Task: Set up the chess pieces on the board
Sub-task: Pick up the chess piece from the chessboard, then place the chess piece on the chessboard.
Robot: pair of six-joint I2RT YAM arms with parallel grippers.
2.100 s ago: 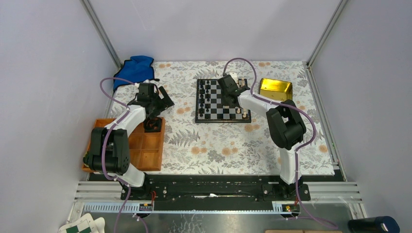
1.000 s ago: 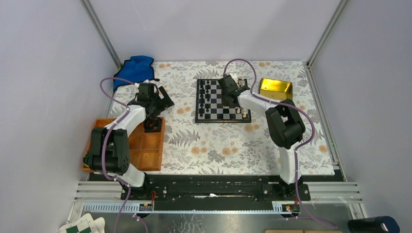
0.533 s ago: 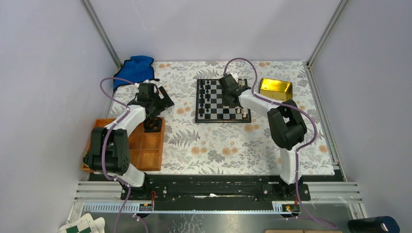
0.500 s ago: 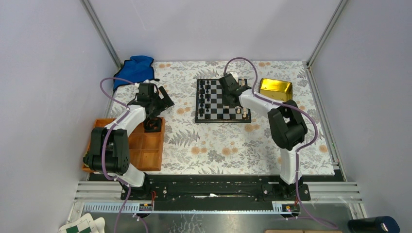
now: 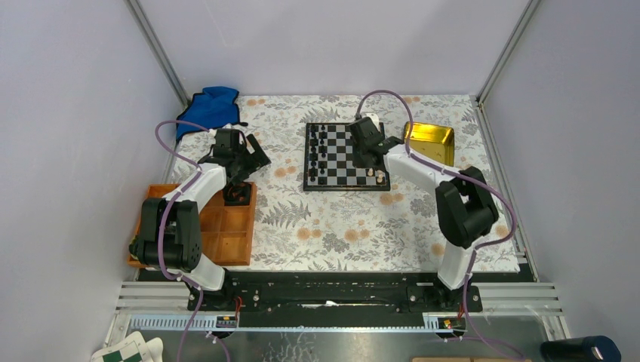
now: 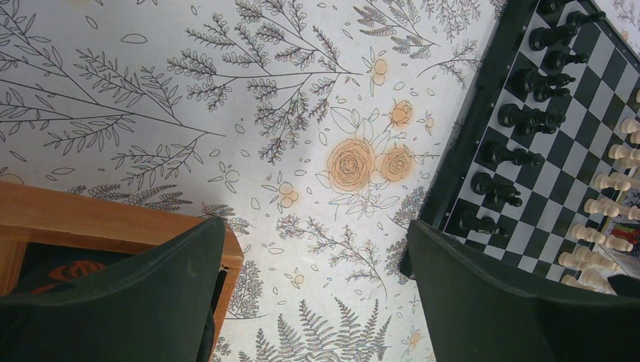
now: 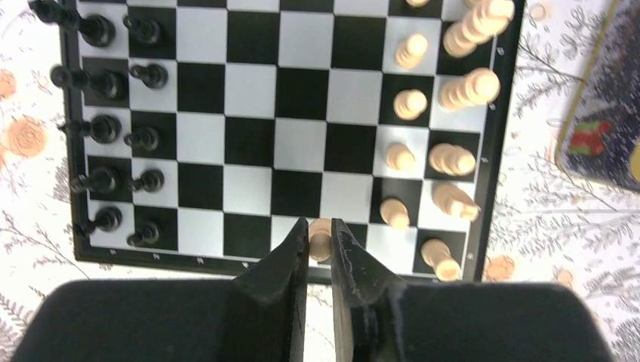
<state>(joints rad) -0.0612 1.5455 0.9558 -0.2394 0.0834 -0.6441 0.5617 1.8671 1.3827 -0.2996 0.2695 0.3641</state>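
"Two grippers in view. What's the right one got?"

"My right gripper (image 7: 320, 253) is pinched on one pale piece (image 7: 321, 240) over the board (image 7: 302, 143), at its near edge. Black pieces (image 7: 113, 128) line its left side, other pale pieces (image 7: 445, 158) its right."

"And the left?"

"My left gripper (image 6: 315, 241) hangs spread wide over the floral cloth (image 6: 226, 113), beside the wooden tray (image 6: 90, 219), left of the board."

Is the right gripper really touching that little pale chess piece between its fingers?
Touching. The right wrist view shows the pale piece pinched between the two fingers of the right gripper, with no gap visible on either side.
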